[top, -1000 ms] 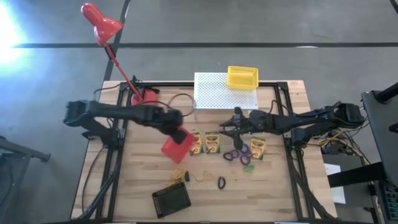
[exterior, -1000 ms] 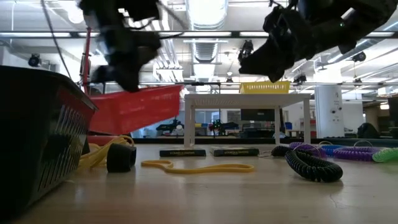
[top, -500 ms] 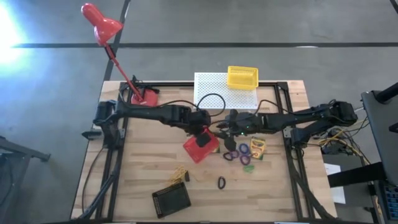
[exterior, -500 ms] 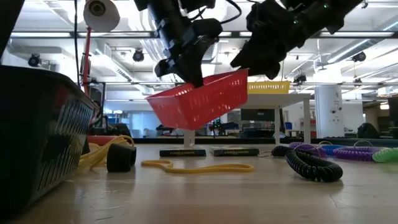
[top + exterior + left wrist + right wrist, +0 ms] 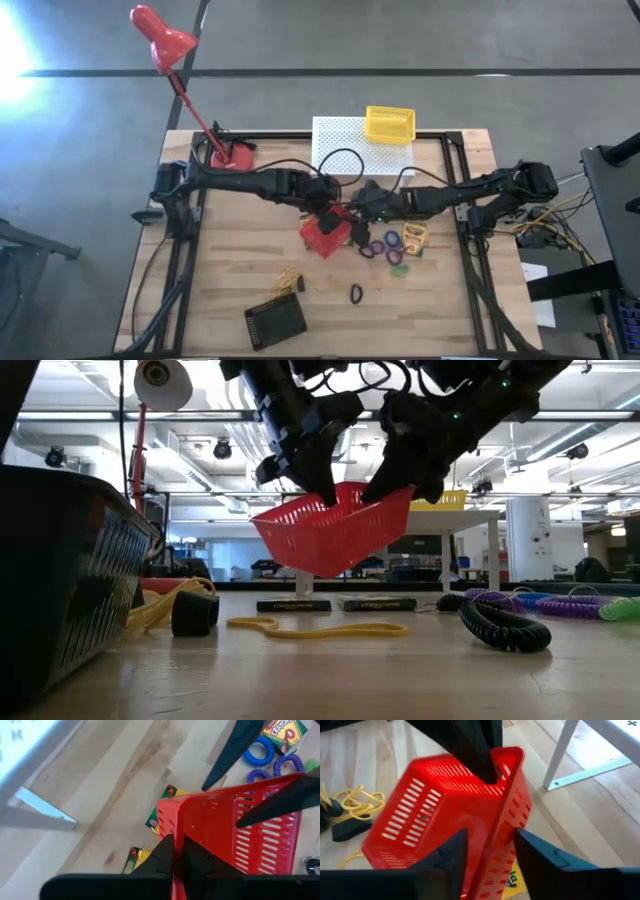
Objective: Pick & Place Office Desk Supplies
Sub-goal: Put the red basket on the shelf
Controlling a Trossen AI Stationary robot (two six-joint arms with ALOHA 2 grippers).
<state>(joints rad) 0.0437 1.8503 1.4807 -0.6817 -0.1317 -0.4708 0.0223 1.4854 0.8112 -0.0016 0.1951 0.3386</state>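
A red slotted basket (image 5: 322, 238) hangs in the air over the table's middle; it also shows in the low view (image 5: 335, 532). My left gripper (image 5: 328, 208) is shut on its rim. My right gripper (image 5: 492, 851) is open, one finger inside the basket and one outside its right-hand wall (image 5: 507, 827). Two crayon boxes (image 5: 164, 816) (image 5: 137, 858) lie flat under the basket, and a third (image 5: 413, 237) lies to its right. Purple rings (image 5: 381, 245), a green ring (image 5: 399, 269), a black ring (image 5: 356, 293) and the yellow rubber-band tangle (image 5: 290, 281) lie on the table. My left gripper pinches the top rim of one basket wall (image 5: 176, 831) between its two fingers, one finger on each face of the wall. The fingers slant down from the table's left (image 5: 312, 470). The basket hangs below them, tilted and clear of the table. My right gripper straddles the adjacent wall (image 5: 398, 495); I cannot tell whether its fingers touch it.
A black basket (image 5: 275, 322) stands at the near edge. A white perforated stand (image 5: 345, 150) with a yellow basket (image 5: 390, 124) is at the back, and a red desk lamp (image 5: 165, 40) at the back left. Bare wood shows on the left and near right.
My left gripper has carried the red basket through the air from the left toward the table's middle, then held it there as it tipped more level. My right gripper has moved down a little, and its open fingers now stand on either side of the wall.
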